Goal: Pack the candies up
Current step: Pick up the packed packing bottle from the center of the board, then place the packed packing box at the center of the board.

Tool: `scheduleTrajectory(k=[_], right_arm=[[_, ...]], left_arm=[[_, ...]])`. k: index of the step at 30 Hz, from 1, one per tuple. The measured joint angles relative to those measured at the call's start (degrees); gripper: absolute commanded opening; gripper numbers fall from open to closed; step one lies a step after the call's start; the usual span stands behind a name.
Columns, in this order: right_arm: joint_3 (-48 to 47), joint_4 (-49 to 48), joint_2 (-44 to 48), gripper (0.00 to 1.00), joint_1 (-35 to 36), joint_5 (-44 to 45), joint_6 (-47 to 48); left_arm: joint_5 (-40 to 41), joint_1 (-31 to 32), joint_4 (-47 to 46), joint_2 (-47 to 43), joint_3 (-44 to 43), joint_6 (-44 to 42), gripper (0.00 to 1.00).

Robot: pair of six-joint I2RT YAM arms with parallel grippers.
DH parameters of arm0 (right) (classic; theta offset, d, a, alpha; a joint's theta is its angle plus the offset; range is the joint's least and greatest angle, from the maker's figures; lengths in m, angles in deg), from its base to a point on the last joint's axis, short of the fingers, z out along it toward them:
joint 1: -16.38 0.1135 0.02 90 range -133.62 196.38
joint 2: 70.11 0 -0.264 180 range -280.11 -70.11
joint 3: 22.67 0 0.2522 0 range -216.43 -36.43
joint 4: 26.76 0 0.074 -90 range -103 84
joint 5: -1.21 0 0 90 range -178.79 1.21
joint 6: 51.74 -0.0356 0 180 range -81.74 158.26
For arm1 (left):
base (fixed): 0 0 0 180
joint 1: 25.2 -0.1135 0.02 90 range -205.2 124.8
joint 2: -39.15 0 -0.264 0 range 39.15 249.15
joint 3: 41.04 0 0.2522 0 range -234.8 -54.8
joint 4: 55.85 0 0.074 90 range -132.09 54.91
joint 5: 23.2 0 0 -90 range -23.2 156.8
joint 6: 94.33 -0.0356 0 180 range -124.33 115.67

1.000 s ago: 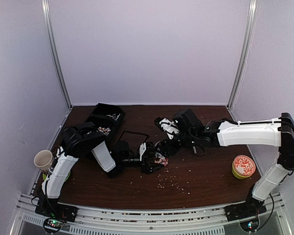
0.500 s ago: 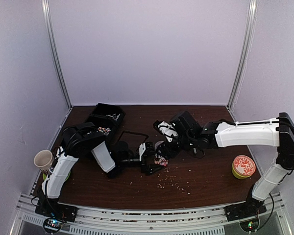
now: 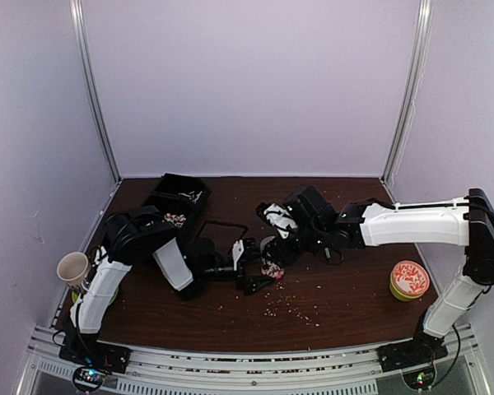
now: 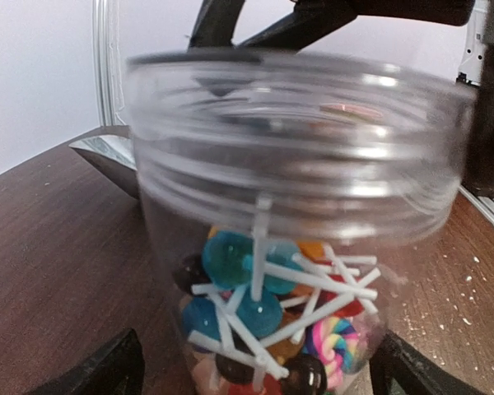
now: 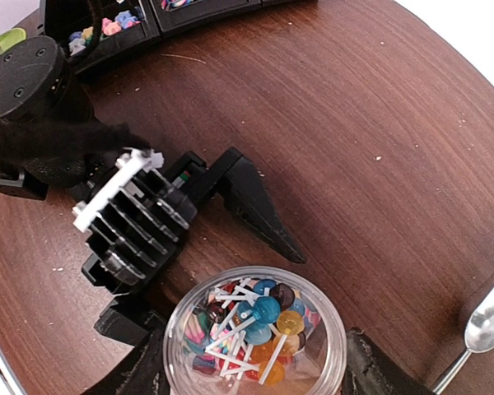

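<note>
One clear round plastic jar (image 5: pixel 323 327) is upright mid-way across the dark brown wooden table (image 5: pixel 379 123), holding round multicoloured lollipop candies on white sticks (image 5: pixel 249 322). Right gripper (image 5: pixel 259 374) pinches the jar's sides; left gripper (image 4: pixel 258 354) is spread wide (fingers flanking it, apart).

Teal, brown, orange and rainbow-swirled candies (image 4: pixel 255 313) on white sticks in a clear jar (image 4: pixel 296 164) on the dark-brown table (image 4: pixel 58 247).
</note>
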Motion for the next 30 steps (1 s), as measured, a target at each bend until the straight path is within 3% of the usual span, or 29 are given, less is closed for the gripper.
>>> scheduleTrajectory(k=[13, 22, 30], right_arm=[[-3.8, 1.6, 0.0, 0.53, -5.6, 3.2, 1.2], [-12.1, 1.2, -2.5, 0.53, -11.9, 5.2, 1.3], [-16.0, 1.8, -2.7, 0.54, -19.7, 9.0, 0.7]], left_arm=[[1.4, 0.0, -0.7, -0.3, 1.1, 0.0, 0.98], [2.1, 0.0, 0.0, -0.9, 1.5, -0.1, 0.98], [4.9, 0.0, 8.8, -4.9, 1.7, -0.2, 0.98]])
